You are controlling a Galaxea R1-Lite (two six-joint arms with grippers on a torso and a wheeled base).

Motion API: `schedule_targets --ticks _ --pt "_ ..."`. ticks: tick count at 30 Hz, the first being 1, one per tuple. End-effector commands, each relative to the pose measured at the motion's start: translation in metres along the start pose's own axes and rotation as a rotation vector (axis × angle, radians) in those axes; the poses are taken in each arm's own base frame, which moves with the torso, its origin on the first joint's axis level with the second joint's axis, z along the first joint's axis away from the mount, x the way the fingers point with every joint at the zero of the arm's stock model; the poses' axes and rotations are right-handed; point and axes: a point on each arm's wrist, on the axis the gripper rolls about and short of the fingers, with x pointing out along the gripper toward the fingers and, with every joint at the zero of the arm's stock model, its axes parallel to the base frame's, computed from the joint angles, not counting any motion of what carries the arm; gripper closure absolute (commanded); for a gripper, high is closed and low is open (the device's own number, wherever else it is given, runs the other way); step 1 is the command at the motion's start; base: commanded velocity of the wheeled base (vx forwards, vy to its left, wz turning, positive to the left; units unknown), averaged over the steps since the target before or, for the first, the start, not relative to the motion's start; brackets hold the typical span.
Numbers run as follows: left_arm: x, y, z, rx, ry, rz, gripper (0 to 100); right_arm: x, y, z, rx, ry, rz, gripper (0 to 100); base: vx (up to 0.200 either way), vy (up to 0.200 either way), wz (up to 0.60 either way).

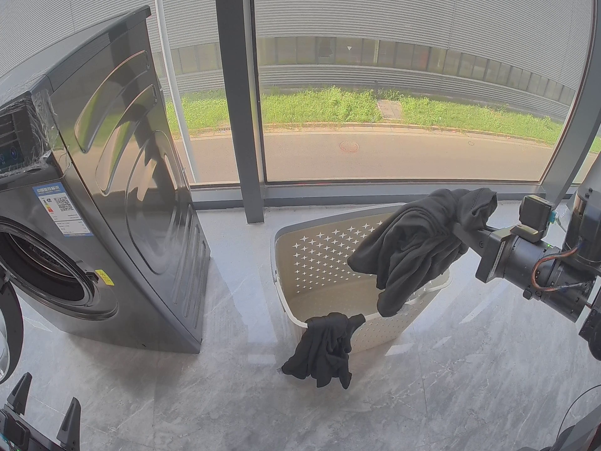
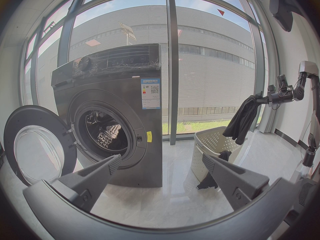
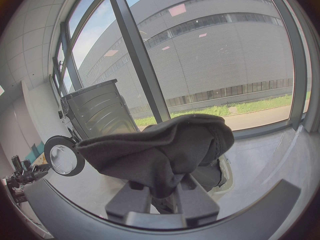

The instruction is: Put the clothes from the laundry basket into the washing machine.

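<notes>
My right gripper (image 1: 471,232) is shut on a dark grey garment (image 1: 413,245) that hangs above the far right side of the cream laundry basket (image 1: 313,264). The same garment (image 3: 160,150) drapes over the closed fingers (image 3: 196,197) in the right wrist view. A second black garment (image 1: 325,349) hangs over the basket's front rim onto the floor. The grey washing machine (image 2: 113,117) stands to the left with its round door (image 2: 38,144) swung open and the drum (image 2: 105,134) visible. My left gripper (image 2: 160,164) is open and empty, low at the left, facing the machine.
Tall windows and a dark pillar (image 1: 241,95) stand behind the basket. Pale marble floor (image 1: 219,396) spreads between the washing machine and the basket. The open door (image 1: 9,327) juts out near my left arm.
</notes>
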Motion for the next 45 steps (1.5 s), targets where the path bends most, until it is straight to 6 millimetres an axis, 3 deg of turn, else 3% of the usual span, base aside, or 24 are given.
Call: schedule_targets --ticks 1,7,27,45 --pt "0.0 0.0 -0.005 -0.001 -0.001 0.001 0 -0.008 0.004 0.006 -0.015 -0.035 0.003 100 0.0 0.0 0.0" --pt "0.0 0.0 -0.005 -0.001 -0.001 0.001 0 -0.009 0.009 0.004 -0.047 -0.046 -0.04 100 0.0 0.0 0.0" --pt "0.0 0.0 -0.005 -0.007 0.001 -0.002 0 -0.01 0.021 0.0 -0.047 -0.032 0.008 100 0.0 0.2 0.0" --pt "0.0 0.0 -0.005 -0.007 0.001 -0.003 0 -0.009 0.017 0.001 -0.049 -0.051 -0.16 100 0.0 0.2 0.0"
